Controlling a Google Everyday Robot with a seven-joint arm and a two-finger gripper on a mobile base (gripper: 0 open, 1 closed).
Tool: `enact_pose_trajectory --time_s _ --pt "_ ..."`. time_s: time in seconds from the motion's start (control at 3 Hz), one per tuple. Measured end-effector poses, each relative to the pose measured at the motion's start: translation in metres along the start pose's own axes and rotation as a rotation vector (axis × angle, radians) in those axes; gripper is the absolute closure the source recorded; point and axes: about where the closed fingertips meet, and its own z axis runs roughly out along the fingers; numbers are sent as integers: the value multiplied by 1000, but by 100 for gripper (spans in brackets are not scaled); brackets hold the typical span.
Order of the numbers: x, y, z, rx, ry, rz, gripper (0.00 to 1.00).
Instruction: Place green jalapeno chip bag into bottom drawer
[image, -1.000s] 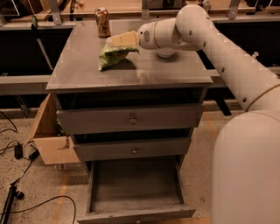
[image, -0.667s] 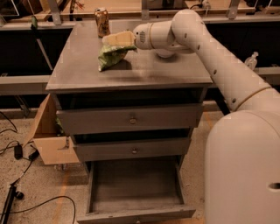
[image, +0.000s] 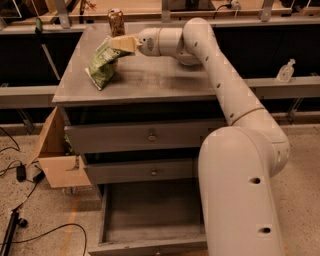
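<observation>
Gripper (image: 118, 43) sits over the far-left part of the tabletop (image: 165, 80), pinching the top edge of the green jalapeno chip bag (image: 102, 65). The bag hangs tilted from the gripper and its lower end looks to touch the tabletop near the left edge. Compared with a second ago, gripper and bag have shifted left, and the bag stands more upright and stretched out rather than bunched under the gripper. A can (image: 116, 21) stays at the far edge, just behind the gripper. The bottom drawer (image: 150, 210) remains pulled open, tray bare; the two drawers above it are shut. A cardboard box (image: 55, 155) is unchanged at the cabinet's left.
</observation>
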Motion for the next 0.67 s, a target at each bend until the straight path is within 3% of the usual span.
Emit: enact_pose_trajectory --time_s 0.33,0.67 --pt "3 14 15 -72 56 -48 84" --pt "1 21 7 -59 148 -95 100"
